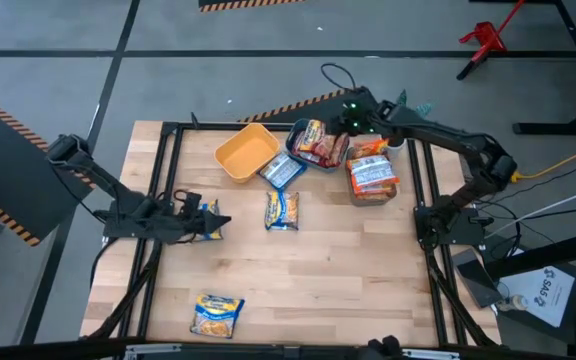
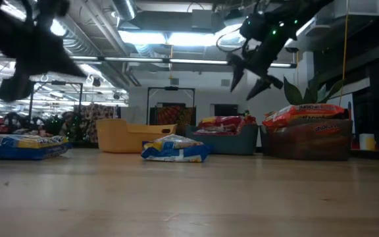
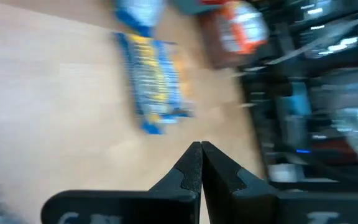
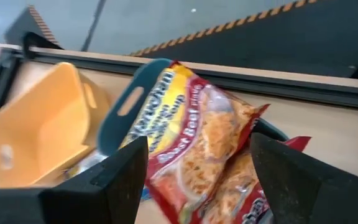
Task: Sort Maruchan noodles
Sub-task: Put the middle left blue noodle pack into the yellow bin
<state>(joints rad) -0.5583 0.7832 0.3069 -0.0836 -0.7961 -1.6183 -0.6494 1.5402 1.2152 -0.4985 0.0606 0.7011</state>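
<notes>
Maruchan noodle packets lie scattered. Red ones (image 1: 318, 142) fill the teal bin (image 4: 132, 93), and orange ones (image 1: 372, 173) are piled in the brown bin (image 2: 308, 141). A yellow-and-blue packet (image 1: 282, 210) lies flat mid-table, a silver-and-blue one lies beside the bins, and a third (image 1: 216, 315) lies near the front edge. My right gripper (image 2: 255, 74) hangs open above the teal bin with the top red packet (image 4: 197, 134) below its fingers. My left gripper (image 3: 201, 158) is shut, hovering by a yellow-and-blue packet (image 1: 213, 232) at the left.
An empty yellow bin (image 1: 246, 152) stands left of the teal one at the table's far side. A black frame (image 1: 168, 160) runs along the table's edges. Bare wood (image 1: 328, 280) spans the near middle and right of the table.
</notes>
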